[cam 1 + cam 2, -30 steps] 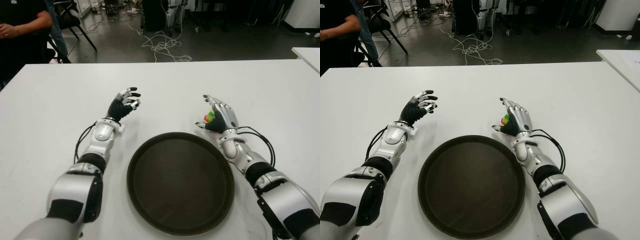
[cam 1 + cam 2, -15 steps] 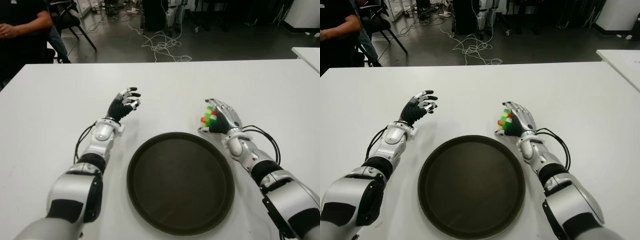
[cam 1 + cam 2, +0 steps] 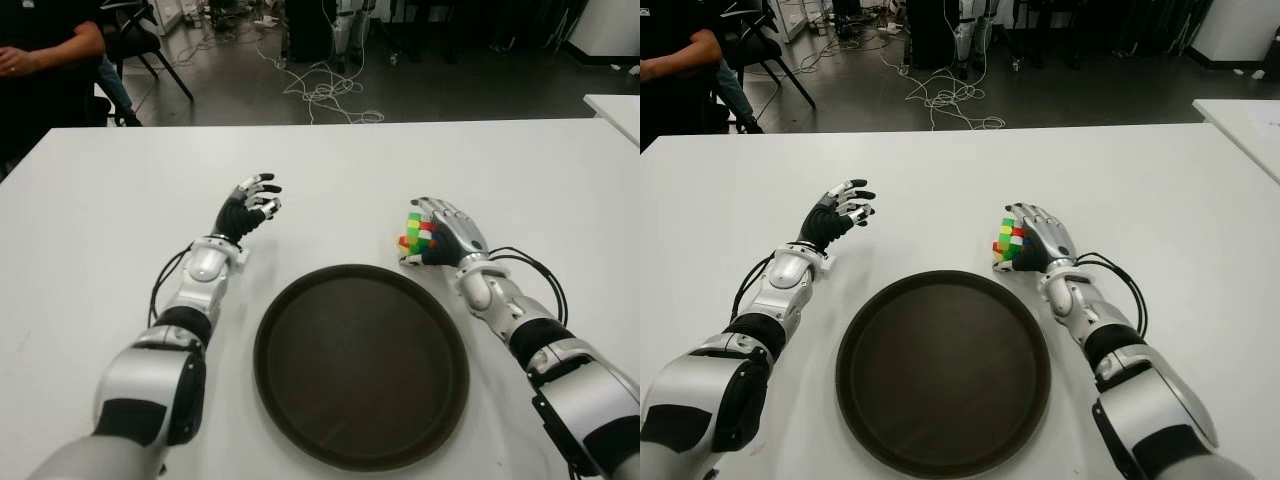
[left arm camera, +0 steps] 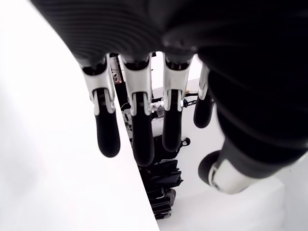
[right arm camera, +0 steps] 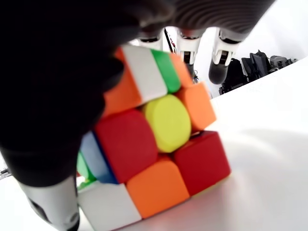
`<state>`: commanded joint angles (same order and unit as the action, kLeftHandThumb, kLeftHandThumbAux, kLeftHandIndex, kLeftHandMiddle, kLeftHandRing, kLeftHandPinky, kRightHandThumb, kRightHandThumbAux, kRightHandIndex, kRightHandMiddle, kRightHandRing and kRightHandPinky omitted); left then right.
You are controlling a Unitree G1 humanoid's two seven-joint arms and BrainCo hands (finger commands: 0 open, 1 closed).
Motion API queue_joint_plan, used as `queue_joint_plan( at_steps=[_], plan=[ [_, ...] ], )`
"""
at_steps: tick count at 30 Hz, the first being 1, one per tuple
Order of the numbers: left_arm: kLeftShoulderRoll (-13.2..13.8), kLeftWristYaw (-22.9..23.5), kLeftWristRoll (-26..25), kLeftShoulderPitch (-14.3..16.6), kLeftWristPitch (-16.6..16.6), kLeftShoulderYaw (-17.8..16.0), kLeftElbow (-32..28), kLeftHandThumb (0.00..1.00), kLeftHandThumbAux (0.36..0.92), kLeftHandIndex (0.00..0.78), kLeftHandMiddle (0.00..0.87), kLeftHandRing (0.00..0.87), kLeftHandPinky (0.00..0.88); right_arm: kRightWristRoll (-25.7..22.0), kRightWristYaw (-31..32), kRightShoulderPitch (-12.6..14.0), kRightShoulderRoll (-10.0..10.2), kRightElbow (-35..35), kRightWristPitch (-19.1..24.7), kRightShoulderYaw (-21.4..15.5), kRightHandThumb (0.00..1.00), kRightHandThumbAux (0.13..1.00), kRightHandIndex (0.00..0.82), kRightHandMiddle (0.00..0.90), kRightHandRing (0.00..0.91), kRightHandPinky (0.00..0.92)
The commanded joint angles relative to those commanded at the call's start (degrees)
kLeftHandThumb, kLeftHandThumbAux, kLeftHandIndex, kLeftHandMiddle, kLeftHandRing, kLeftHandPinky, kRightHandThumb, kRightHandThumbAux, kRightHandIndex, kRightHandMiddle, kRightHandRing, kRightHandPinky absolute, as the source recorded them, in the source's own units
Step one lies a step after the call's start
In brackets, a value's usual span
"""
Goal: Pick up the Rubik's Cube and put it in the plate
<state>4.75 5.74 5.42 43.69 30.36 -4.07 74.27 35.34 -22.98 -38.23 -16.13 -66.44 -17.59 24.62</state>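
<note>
The Rubik's Cube (image 3: 417,233) shows red, yellow, green and white tiles, just beyond the far right rim of the round dark plate (image 3: 360,375). My right hand (image 3: 447,236) is curled over it from the right, fingers on the far side and thumb on the near side. In the right wrist view the cube (image 5: 154,149) fills the palm, its lower edge close to or touching the white table (image 5: 269,183). My left hand (image 3: 250,204) shows to the left of the plate, fingers (image 4: 137,130) relaxed and holding nothing.
A person in dark clothes (image 3: 45,60) sits at the table's far left corner beside a chair (image 3: 150,40). Cables (image 3: 325,95) lie on the floor beyond the far edge. A second white table (image 3: 615,105) stands at the right.
My right hand has drawn slightly to the right and turned, so the cube now shows at its left side instead of being mostly hidden under the palm. The left hand has not moved.
</note>
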Motion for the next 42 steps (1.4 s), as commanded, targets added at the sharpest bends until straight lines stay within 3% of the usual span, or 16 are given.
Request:
queue_joint_plan(
  at_steps=[22, 28, 29, 30, 31, 32, 35, 38, 42],
  plan=[
    [0.14, -1.21, 0.7, -0.08, 0.36, 0.74, -0.25, 0.216, 0.714, 0.184, 0.277, 0.325, 0.371, -0.6, -2.13, 0.79, -0.37, 0.13, -0.14, -0.79, 0.0, 0.761, 0.064, 0.082, 0.108, 0.113],
    [0.13, -1.28, 0.75, -0.04, 0.15, 0.79, -0.22, 0.214, 0.706, 0.192, 0.279, 0.326, 0.376, -0.2, -7.61, 1.49, -0.53, 0.28, -2.82, -0.93, 0.033, 0.815, 0.114, 0.153, 0.18, 0.208],
    [0.13, -1.3, 0.78, -0.02, 0.15, 0.81, -0.22, 0.211, 0.697, 0.193, 0.28, 0.328, 0.378, -0.24, -8.74, 1.6, -0.53, 0.21, -3.5, -1.06, 0.168, 0.826, 0.148, 0.192, 0.215, 0.237],
    [0.13, -1.29, 0.77, 0.0, 0.13, 0.8, -0.2, 0.21, 0.694, 0.193, 0.281, 0.328, 0.379, -0.32, -9.77, 1.72, -0.51, 0.13, -4.1, -1.2, 0.221, 0.828, 0.16, 0.207, 0.227, 0.247],
    [0.14, -1.28, 0.77, 0.01, 0.11, 0.8, -0.19, 0.209, 0.689, 0.192, 0.28, 0.329, 0.381, -0.36, -10.47, 1.76, -0.49, 0.01, -4.5, -1.26, 0.391, 0.795, 0.246, 0.242, 0.258, 0.27],
    [0.13, -1.24, 0.71, 0.02, 0.12, 0.75, -0.17, 0.209, 0.686, 0.192, 0.28, 0.33, 0.382, -0.48, -11.21, 1.87, -0.5, -0.04, -5.0, -1.39, 0.501, 0.773, 0.302, 0.265, 0.278, 0.284],
    [0.09, -1.16, 0.59, 0.05, 0.15, 0.66, -0.15, 0.212, 0.686, 0.193, 0.28, 0.332, 0.381, -0.67, -12.63, 1.96, -0.51, -0.28, -6.05, -1.59, 0.723, 0.72, 0.349, 0.427, 0.355, 0.354],
    [0.03, -1.03, 0.39, 0.04, 0.25, 0.48, -0.14, 0.215, 0.688, 0.191, 0.28, 0.332, 0.383, -0.93, -13.83, 1.97, -0.4, -0.45, -7.14, -1.97, 0.797, 0.702, 0.367, 0.488, 0.402, 0.392],
    [-0.02, -0.98, 0.29, 0.03, 0.33, 0.4, -0.17, 0.213, 0.695, 0.192, 0.28, 0.331, 0.383, -1.22, -14.47, 1.86, -0.24, -0.65, -7.69, -2.51, 0.825, 0.695, 0.379, 0.498, 0.437, 0.433]
  ],
)
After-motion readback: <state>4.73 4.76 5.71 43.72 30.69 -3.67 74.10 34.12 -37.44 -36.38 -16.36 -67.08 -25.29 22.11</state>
